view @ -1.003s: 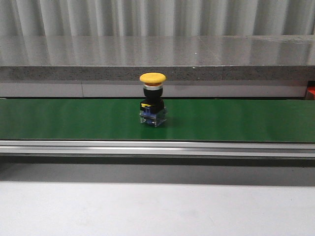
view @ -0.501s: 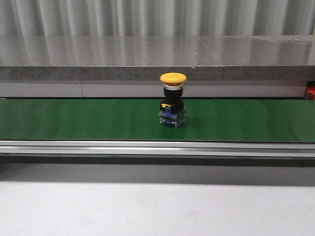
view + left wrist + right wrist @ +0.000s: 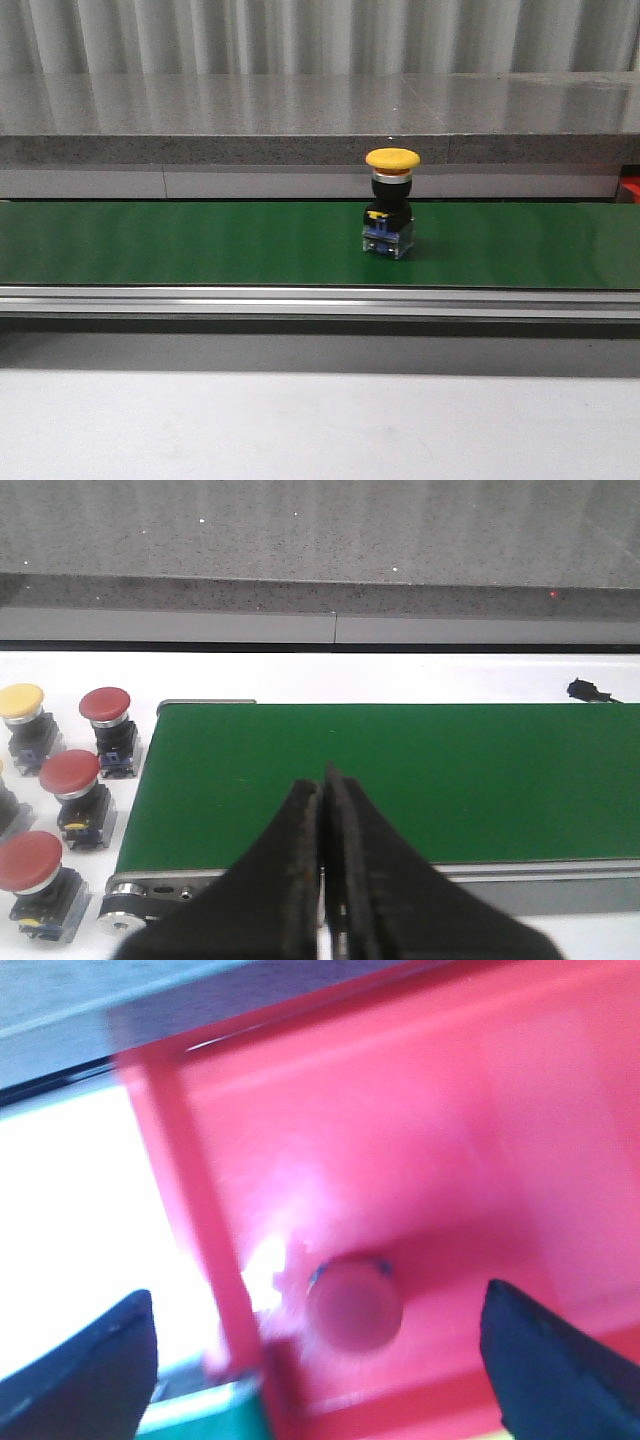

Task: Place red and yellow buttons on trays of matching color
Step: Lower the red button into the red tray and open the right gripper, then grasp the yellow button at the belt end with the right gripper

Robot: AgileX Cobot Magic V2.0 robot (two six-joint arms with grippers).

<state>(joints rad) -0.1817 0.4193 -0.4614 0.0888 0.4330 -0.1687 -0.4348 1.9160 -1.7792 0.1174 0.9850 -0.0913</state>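
A yellow button [image 3: 391, 203] with a black and blue base stands upright on the green conveyor belt [image 3: 150, 245], right of centre in the front view. My left gripper [image 3: 323, 780] is shut and empty above the belt's near end [image 3: 450, 780]. Beside that end stand several red buttons [image 3: 106, 704] and one yellow button [image 3: 22, 700] on a white surface. My right gripper [image 3: 318, 1350] is open over the red tray [image 3: 420, 1150], where a red button [image 3: 353, 1303] sits between the fingers. Neither gripper shows in the front view.
A grey stone ledge [image 3: 320, 115] runs behind the belt and a metal rail [image 3: 320, 300] along its front. A small black sensor [image 3: 587, 690] sits past the belt. A sliver of the red tray [image 3: 631, 188] shows at the front view's right edge.
The yellow button has travelled to the right along the belt, from about the centre to right of centre.
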